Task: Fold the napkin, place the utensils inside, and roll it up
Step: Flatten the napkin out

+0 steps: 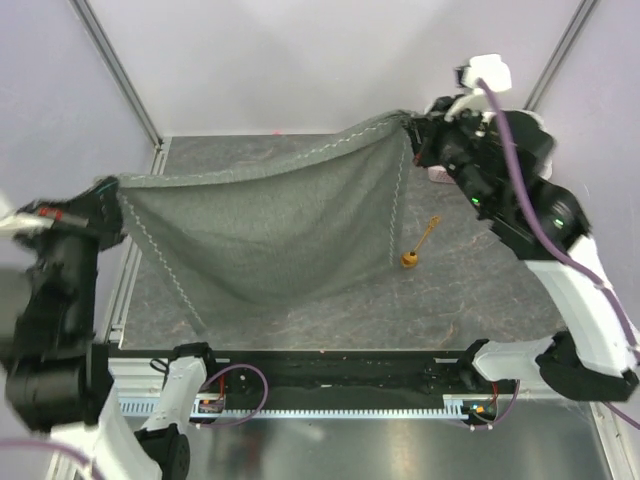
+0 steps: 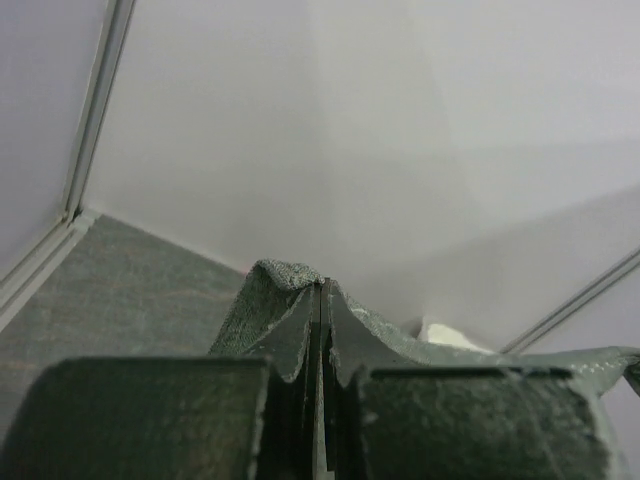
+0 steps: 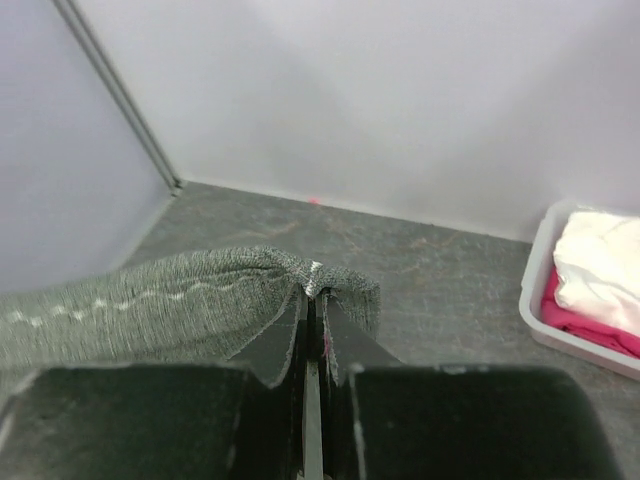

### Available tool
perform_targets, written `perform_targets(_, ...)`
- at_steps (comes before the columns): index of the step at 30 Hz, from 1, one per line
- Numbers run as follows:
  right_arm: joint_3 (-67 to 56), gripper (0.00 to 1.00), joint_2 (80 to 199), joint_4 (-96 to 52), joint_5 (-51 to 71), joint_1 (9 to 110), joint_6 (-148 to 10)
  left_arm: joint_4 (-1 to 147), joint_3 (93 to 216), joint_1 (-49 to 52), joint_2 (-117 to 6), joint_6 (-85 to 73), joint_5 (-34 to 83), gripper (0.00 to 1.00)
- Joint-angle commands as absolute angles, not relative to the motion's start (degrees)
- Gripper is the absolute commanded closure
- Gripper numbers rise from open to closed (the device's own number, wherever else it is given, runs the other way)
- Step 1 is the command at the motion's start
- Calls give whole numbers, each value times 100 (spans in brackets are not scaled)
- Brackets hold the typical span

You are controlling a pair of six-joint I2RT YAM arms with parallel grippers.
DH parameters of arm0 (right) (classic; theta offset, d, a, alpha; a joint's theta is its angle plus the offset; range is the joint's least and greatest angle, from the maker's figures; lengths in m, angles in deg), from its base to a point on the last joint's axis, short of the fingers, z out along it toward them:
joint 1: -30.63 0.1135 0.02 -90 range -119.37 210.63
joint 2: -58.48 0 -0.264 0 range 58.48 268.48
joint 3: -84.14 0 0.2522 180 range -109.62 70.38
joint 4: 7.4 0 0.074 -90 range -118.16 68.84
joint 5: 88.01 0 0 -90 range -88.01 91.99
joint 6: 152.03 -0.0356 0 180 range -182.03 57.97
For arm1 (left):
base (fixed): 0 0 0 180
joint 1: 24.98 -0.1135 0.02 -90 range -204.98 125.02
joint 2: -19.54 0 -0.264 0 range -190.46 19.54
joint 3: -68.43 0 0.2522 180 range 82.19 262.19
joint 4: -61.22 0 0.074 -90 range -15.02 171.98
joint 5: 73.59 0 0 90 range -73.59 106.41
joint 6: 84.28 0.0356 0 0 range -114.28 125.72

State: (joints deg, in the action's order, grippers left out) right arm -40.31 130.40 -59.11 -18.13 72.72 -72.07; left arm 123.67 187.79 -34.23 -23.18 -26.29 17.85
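Pale walls (image 1: 300, 60) and metal posts (image 1: 118, 70) enclose the grey tabletop (image 1: 480, 300).

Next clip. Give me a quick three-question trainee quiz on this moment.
1. True or false: the napkin lies flat on the table.
2. Left gripper and right gripper: which is shut on a napkin corner? A) left only B) right only C) both
3. Fill in: the spoon lies on the table on the ___ arm's side.
Key: 1 false; 2 C; 3 right.

txt: none legible | labels: none | nums: none
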Motion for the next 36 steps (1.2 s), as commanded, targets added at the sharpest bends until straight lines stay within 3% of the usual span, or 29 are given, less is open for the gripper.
perform_targets(1, -3826, 100, 13896, -5607, -2113, 7098, -7126, 12097, 17705, -3429, -3169, -2460, 1624, 98)
perform_targets(6, -3281, 100, 14749, -4798, -1683, 6571, -7248, 11262, 16501, -3447, -4194, -2223, 1580, 98)
perform_targets(11, -3639, 100, 16427, -3831, -1148, 5983, -7539, 10217, 16103, -3823, -5777, -2126, 1272, 98)
perform_targets(12, -3806, 90, 17030, -3725, -989, 5903, -7600, 10127, 16181, -3912, -6041, -2144, 1290, 96)
perform_targets(13, -4051, 72, 17358, -3716, -788, 5832, -7775, 10048, 16269, -3982, -6653, -2170, 1325, 86)
perform_targets(14, -4637, 36, 17675, -3785, -142, 5684, -7837, 10030, 16392, -4088, -6911, -2170, 1534, 72)
perform_targets(15, -4930, 29, 18165, -3881, 117, 5630, -7960, 10108, 16706, -4106, -7183, -2135, 1623, 49)
perform_targets(17, -5337, 16, 18363, -4058, 451, 5612, -8075, 10179, 16937, -4071, -7511, -2126, 2027, 38)
perform_targets(18, -5294, 13, 18285, -4049, 628, 5603, -8084, 10179, 16973, -4045, -7494, -2152, 2089, 25)
perform_targets(21, -4671, 11, 17716, -4058, 639, 5612, -7996, 10179, 16816, -3939, -7196, -2065, 2186, 12)
perform_targets(36, 855, 13, 13206, -5648, 23, 5621, -9224, 10829, 13327, -3816, -3796, -2390, 3073, 10)
